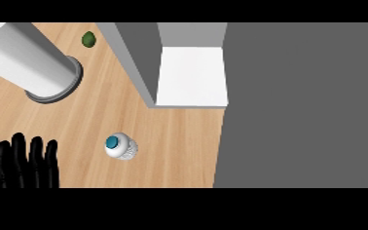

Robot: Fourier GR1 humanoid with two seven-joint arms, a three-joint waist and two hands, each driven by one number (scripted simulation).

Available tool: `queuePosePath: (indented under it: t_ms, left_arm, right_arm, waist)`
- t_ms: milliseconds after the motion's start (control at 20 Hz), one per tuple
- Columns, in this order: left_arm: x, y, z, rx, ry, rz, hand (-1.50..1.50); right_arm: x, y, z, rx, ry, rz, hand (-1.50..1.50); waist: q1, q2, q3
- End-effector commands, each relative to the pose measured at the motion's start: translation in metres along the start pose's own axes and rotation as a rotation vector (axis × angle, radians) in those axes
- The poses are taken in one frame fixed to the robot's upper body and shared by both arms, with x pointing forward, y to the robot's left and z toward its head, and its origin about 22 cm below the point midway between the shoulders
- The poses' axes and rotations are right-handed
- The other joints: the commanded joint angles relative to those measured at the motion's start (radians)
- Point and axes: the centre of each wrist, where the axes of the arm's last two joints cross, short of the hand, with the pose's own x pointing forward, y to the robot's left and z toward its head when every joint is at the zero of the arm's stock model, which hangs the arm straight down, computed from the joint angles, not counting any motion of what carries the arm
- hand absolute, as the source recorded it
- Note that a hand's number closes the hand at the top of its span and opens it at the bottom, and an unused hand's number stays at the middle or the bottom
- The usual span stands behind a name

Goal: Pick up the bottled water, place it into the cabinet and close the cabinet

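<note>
The bottled water (120, 146) stands upright on the wooden counter (173, 141), seen from above as a clear round body with a blue cap. My right hand (28, 162) shows at the lower left, open with fingers straight up, a short way left of the bottle and not touching it. The cabinet (191, 73) stands beyond the bottle with its white inner shelf showing and a grey door panel (133, 58) swung open on its left side. My left hand is out of sight.
A large white cylinder (39, 66) with a grey base stands at the upper left. A small green object (89, 39) lies near the counter's far edge. The counter ends at the right, against a grey area (295, 107).
</note>
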Motion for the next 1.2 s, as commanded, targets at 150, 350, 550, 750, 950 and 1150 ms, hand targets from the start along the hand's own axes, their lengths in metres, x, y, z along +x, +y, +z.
queuePosePath:
  t_ms: [150, 350, 550, 750, 950, 1150]
  left_arm:
    - [0.035, 0.012, 0.016, 0.074, -0.121, -0.02, -1.5]
    - [0.041, 0.019, 0.02, 0.072, -0.085, -0.017, -1.5]
    - [0.034, 0.023, 0.021, 0.088, -0.079, -0.07, -1.5]
    - [0.031, 0.02, 0.011, 0.086, -0.087, -0.064, -1.5]
    - [0.018, 0.018, 0.011, 0.085, -0.047, -0.1, -1.5]
    - [0.01, 0.015, 0.002, 0.071, -0.024, -0.128, -1.5]
  right_arm:
    - [0.011, 0.01, 0.008, -0.027, -0.014, 0.005, -1.5]
    - [0.017, 0.013, 0.005, -0.029, -0.006, 0.005, -1.5]
    - [0.028, 0.016, 0.008, -0.032, -0.026, 0.008, -1.5]
    - [0.027, 0.013, 0.012, -0.005, -0.013, 0.015, -1.5]
    - [0.033, 0.029, 0.008, -0.021, -0.029, 0.01, -1.5]
    - [0.039, 0.022, 0.008, -0.018, -0.014, 0.012, -1.5]
  waist:
    - [-0.003, -0.002, 0.001]
    - [0.001, 0.0, 0.0]
    - [0.004, -0.002, -0.001]
    - [-0.011, 0.002, 0.0]
    - [-0.006, 0.001, -0.003]
    - [-0.009, 0.005, -0.002]
